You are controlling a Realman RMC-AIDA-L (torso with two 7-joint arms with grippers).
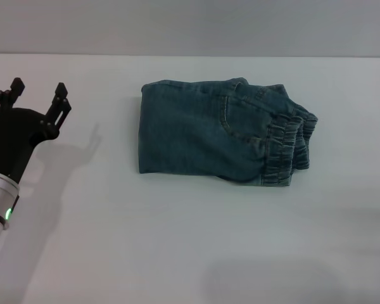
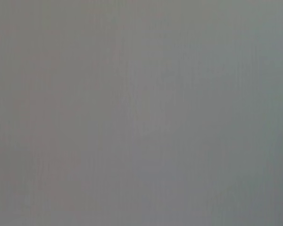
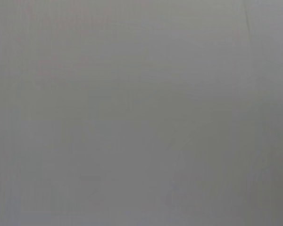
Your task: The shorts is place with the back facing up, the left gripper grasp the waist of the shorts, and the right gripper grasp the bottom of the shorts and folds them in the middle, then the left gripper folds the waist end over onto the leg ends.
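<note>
Head view first: the shorts (image 1: pixel 209 136) are lying as a compact folded bundle on the white worktop (image 1: pixel 177 240), a little right of centre and toward the far side. The waist (image 1: pixel 285 149) is sitting at the bundle's right end, its ruffled elastic band stacked in layers, while the smooth fold edge is running down the left side. A pocket seam is showing on the upper layer. The leg ends are not showing; they are probably tucked under the waist, though I cannot confirm that. The left gripper (image 1: pixel 38 95) is hanging at the far left, well apart from the shorts, its black prongs spread open and holding nothing, the green light glowing on its wrist. The right gripper is not appearing anywhere here.

Left wrist view: nothing but plain grey surface is filling it, no cloth, no fingers.

Right wrist view: the same story, bare pale surface and a faint line near one corner; that gripper is not showing itself.

Judging from how things lie, both folds are looking done and the job is sitting at its close. The next move is probably calling for nothing more than both arms parking clear of the bundle without disturbing it.
</note>
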